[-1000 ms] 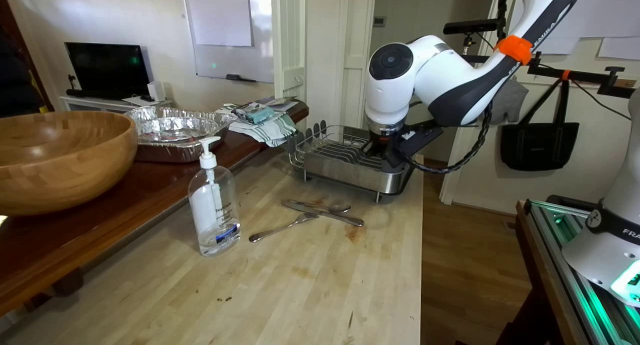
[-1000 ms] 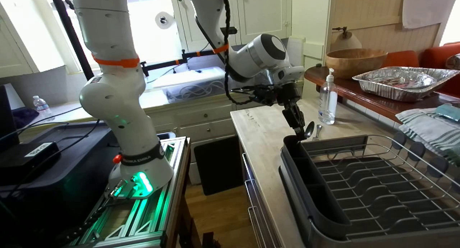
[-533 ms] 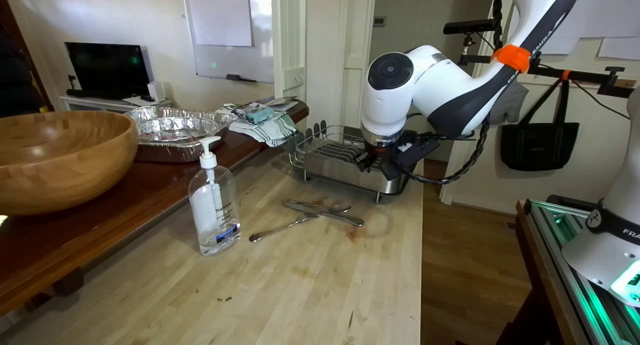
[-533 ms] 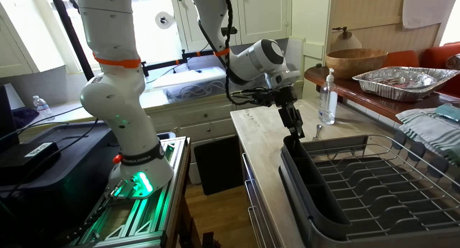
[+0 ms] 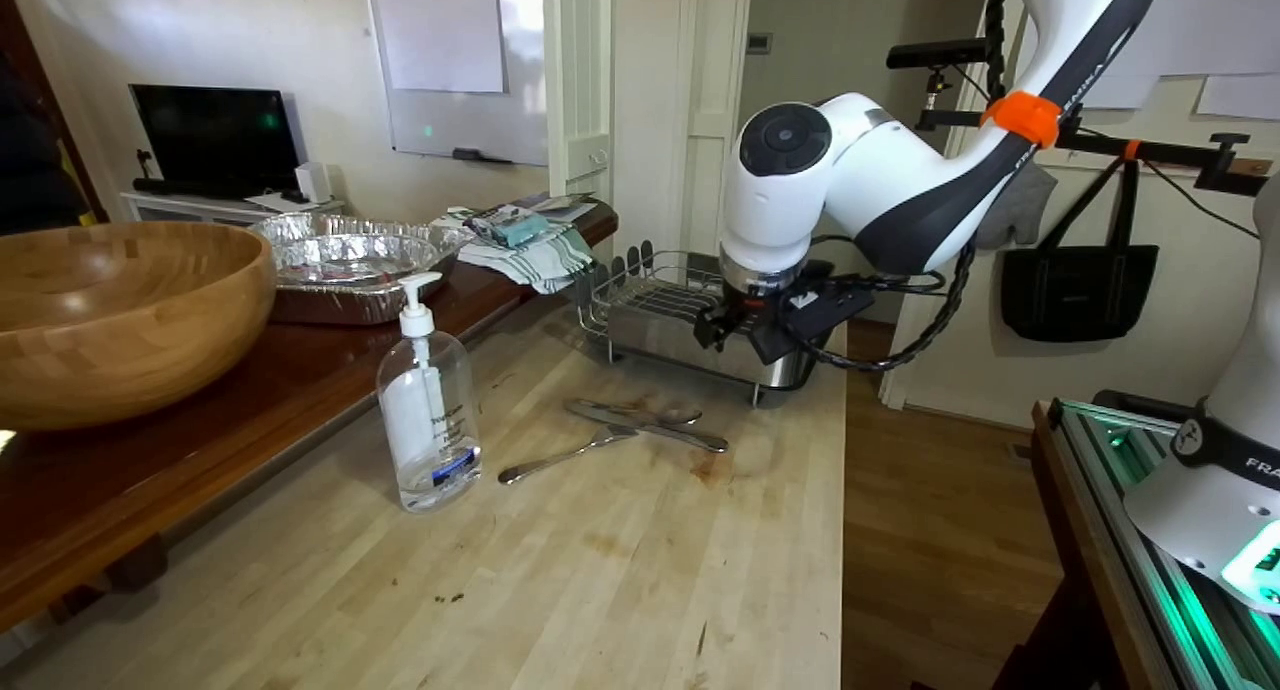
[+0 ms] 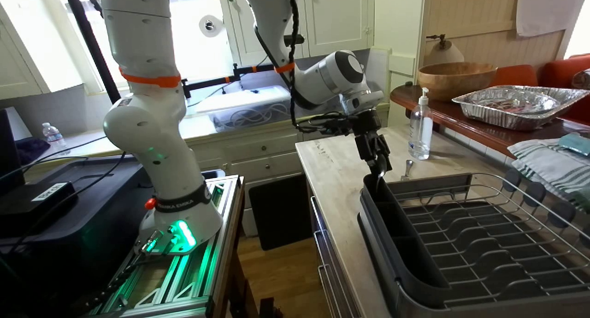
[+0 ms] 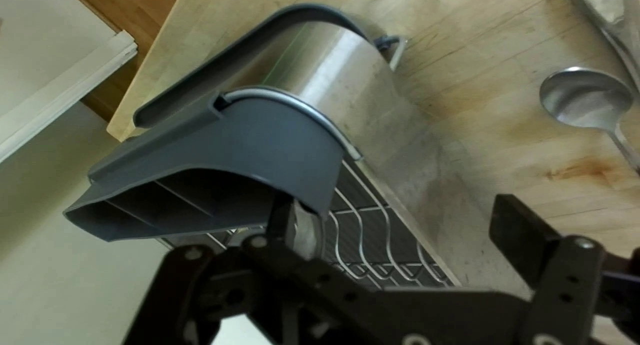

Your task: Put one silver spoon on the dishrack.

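Observation:
My gripper is open over the end of the dishrack, its fingers spread wide. A silver spoon stands roughly upright between the fingertips, its lower part inside the end compartment of the dark holder. In the wrist view this spoon shows as a silver strip close to the left finger; whether they touch I cannot tell. The dishrack sits at the far end of the wooden table, behind the gripper in that view. Another spoon lies on the table.
Beside the loose spoon lie a knife and a fork. A clear pump bottle stands on the table. On the adjoining darker surface are a large wooden bowl, foil trays and striped towels.
The gripper has lowered slightly and its jaws have parted, letting go of the spoon. The spoon's bowl, earlier beside the closed fingertips, now shows between them with its stem in the holder.

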`<control>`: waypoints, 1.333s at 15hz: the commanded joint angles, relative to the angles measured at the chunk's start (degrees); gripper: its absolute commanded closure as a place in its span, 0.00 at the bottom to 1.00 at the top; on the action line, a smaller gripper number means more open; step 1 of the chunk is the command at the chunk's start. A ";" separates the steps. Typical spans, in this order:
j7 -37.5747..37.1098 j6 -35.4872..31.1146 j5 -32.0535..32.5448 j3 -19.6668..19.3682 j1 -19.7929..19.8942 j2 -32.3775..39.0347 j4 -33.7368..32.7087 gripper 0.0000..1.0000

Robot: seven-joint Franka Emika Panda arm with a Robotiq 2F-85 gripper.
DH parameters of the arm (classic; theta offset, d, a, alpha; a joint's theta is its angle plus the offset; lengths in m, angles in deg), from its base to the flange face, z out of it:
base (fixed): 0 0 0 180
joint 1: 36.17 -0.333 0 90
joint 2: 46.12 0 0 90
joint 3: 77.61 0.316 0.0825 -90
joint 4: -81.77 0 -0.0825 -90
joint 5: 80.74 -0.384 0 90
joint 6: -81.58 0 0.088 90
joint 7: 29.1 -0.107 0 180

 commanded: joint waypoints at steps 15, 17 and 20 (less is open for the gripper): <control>-3.99 -10.53 -1.00 -0.17 -0.49 -2.06 2.79 0.55; -3.79 -11.17 -1.36 -0.25 -0.45 -2.03 3.27 0.68; -3.33 -11.31 -2.86 -0.35 -0.30 -2.35 4.25 0.92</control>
